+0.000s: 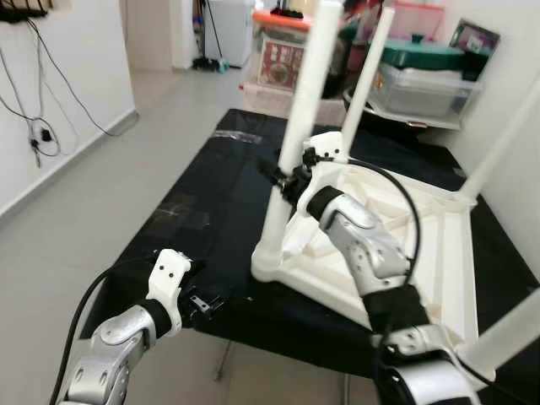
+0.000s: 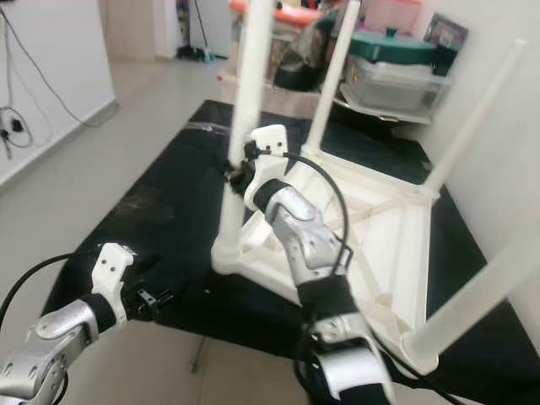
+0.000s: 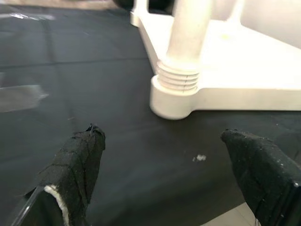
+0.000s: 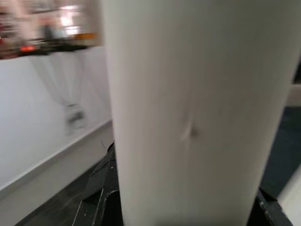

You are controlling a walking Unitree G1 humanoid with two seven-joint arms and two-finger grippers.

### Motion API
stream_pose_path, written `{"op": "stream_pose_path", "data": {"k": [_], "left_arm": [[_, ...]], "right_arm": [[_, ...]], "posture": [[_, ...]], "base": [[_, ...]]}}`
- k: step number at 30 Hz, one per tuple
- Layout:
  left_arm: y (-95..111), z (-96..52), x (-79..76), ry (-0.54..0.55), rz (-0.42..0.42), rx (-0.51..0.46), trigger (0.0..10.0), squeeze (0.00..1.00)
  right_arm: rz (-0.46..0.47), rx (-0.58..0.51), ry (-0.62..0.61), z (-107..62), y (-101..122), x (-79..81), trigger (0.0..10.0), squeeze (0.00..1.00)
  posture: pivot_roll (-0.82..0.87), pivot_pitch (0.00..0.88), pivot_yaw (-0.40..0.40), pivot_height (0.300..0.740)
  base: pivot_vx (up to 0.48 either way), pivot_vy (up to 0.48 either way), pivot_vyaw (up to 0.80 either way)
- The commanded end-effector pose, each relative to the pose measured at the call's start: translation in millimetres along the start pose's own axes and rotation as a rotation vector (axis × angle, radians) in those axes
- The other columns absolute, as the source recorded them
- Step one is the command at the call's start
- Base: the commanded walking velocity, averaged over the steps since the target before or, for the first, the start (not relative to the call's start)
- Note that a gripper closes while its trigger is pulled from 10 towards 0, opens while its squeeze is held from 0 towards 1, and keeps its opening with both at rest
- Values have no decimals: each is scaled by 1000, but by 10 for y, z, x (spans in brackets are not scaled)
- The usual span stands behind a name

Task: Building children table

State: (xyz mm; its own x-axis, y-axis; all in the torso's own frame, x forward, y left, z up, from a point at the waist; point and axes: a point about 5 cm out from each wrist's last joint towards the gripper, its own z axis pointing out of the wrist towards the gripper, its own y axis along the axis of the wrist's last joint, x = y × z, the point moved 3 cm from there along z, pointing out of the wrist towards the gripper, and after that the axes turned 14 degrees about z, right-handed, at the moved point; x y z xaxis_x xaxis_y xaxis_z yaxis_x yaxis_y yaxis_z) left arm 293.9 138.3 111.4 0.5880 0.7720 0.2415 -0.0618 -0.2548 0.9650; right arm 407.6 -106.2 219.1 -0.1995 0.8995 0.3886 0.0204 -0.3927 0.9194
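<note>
at the lower left of the head views the left gripper point(image 1: 205, 304) reaches over the near edge of the black table point(image 1: 194, 219). in the left wrist view its two black fingers point(image 3: 77, 162) stand wide apart, released, with bare black surface between them and nothing held; they point toward the threaded base of the nearest leg, which sits a little beyond them.

in the lower middle, rising from the bottom edge, the silver right arm stretches forward and up to the right gripper point(image 1: 283, 179), set at the middle of the near leg point(image 1: 295, 139). the right wrist view shows that white leg point(image 4: 193, 117) pressed close in front of the camera, with black finger parts at its lower edges on either side, so the claw looks clenched around the leg.

the white children table point(image 1: 422, 245) lies upside down on the black table, in the centre and right of the frame, its ribbed underside facing up. the near leg stands upright in the corner socket point(image 3: 176, 94) at the table's near left corner. a second leg point(image 1: 369, 67) rises behind it, a third point(image 1: 502, 143) leans up at the right edge, and a fourth point(image 1: 506, 333) crosses the lower right corner.

beyond the black table, at the upper middle and right, stand stacked storage boxes point(image 1: 278, 55) and a green lidded container point(image 1: 418, 52). cables point(image 1: 38, 126) hang on the white wall at the upper left.
</note>
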Motion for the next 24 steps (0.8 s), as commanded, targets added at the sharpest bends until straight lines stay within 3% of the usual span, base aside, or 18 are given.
{"op": "stream_pose_path", "data": {"k": [1, 2, 3, 4, 8, 9, 10, 11, 13, 14, 15, 16, 17, 18, 22, 23, 24], "left_arm": [[-4, 19, -35, -15, 6, 2, 10000, 0], [0, 16, -23, -15, 8, 2, 10000, 0], [0, 16, -23, -15, 8, 2, 10000, 0], [-2, 9, -13, -14, 10, 4, 10000, 0], [-14, -1, -13, -17, 10, 8, 10000, 0], [-18, -3, -17, -18, 9, 10, 10000, 0], [-18, -3, -17, -18, 9, 10, 10000, 0], [-18, 2, -25, -21, 9, 9, 10000, 0], [-12, 10, -27, -22, 8, 8, 10000, 0], [-4, 20, -21, -21, 8, 5, 10000, 0], [-4, 20, -21, -21, 8, 5, 10000, 0], [-3, 21, -18, -19, 7, 5, 10000, 0], [-3, 21, -18, -19, 7, 5, 10000, 0], [-9, 11, -22, -16, 5, 6, 10000, 0], [-11, 9, -24, -16, 4, 7, 10000, 0], [-12, 9, -24, -16, 4, 7, 10000, 0], [-10, 10, -25, -16, 4, 7, 10000, 0]], "right_arm": [[82, 73, -434, -249, -368, -798, 0, 0], [95, 60, -552, -383, -428, -936, 0, 0], [95, 60, -552, -383, -428, -936, 0, 0], [99, 54, -620, -484, -474, -1002, 0, 0], [95, 79, -597, -553, -556, -891, 0, 0], [94, 95, -573, -548, -584, -825, 4353, 0], [94, 95, -573, -548, -584, -825, 4353, 0], [91, 102, -553, -528, -591, -758, 10000, 0], [84, 107, -504, -478, -566, -678, 10000, 0], [92, 61, -421, -389, -447, -568, 10000, 604], [92, 61, -421, -389, -447, -568, 10000, 604], [106, 42, -396, -346, -375, -544, 10000, 1000], [106, 42, -396, -346, -375, -544, 10000, 1000], [105, -5, -258, -184, -77, -474, 10000, 345], [105, -12, -202, -147, 3, -440, 10000, 345], [107, -14, -150, -121, 72, -416, 10000, 0], [134, -6, -66, -102, 148, -380, 10000, 0]], "posture": [[98, 0, -127, 740], [96, 0, -125, 740], [96, 0, -125, 740], [95, 0, -124, 740], [85, 0, -116, 740], [83, 0, -115, 740], [83, 0, -115, 740], [83, 0, -115, 740], [85, 0, -118, 740], [87, 0, -120, 740], [87, 0, -120, 740], [87, 0, -120, 740], [87, 0, -120, 740], [90, 0, -125, 740], [90, 0, -124, 740], [91, 0, -126, 740], [95, 0, -129, 740]], "base": [[0, 0, 0], [0, 0, 0], [0, 0, 0], [0, 0, 0], [0, 0, 0], [0, 0, 0], [0, 0, 0], [0, 0, 0], [0, 0, 0], [0, 0, 0], [0, 0, 0], [0, 0, 0], [0, 0, 0], [0, 0, 0], [0, 0, 0], [0, 0, 0], [0, 0, 0]]}}
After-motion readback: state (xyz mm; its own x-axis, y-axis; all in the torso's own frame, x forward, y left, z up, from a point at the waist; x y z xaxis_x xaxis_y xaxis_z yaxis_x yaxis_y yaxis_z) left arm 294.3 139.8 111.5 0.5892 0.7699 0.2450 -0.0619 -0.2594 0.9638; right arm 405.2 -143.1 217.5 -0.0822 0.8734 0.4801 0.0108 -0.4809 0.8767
